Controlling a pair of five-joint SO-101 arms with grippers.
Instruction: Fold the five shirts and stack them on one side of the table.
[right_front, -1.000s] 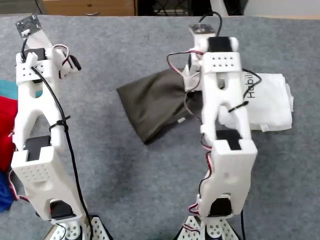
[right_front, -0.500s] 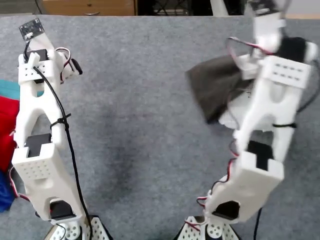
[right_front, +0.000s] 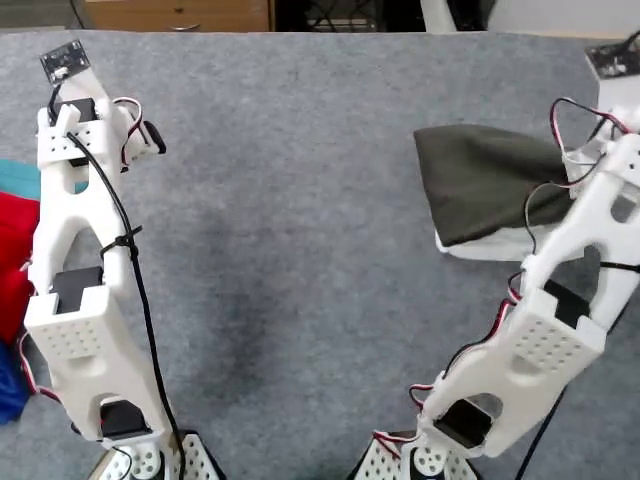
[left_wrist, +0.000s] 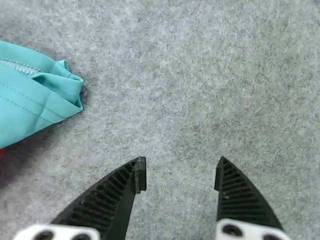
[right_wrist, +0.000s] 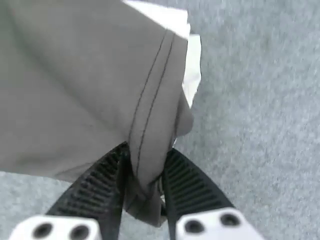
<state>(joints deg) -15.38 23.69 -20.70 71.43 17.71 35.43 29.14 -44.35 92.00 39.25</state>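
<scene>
The right gripper (right_wrist: 146, 160) is clamped on the folded dark grey shirt (right_front: 485, 180), which has been carried from the middle of the worktop (right_front: 300, 230) onto the white shirt (right_wrist: 193, 65) at the right side. Stacking is judged underway. The left gripper (left_wrist: 180, 172) is held open and empty.

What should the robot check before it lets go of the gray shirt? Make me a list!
1. Right gripper grips the gray shirt: ok, it is shut on a fold.
2. Gray shirt sits on top of the white shirt: ok, a white edge peeks out beneath.
3. Edges lined up: cannot tell, the arm hides part.
4. Left gripper is out of the way: ok, open over bare table beside the teal shirt.
5. All shirts stacked: not ok, teal shirt and red shirt lie at the other side.
</scene>
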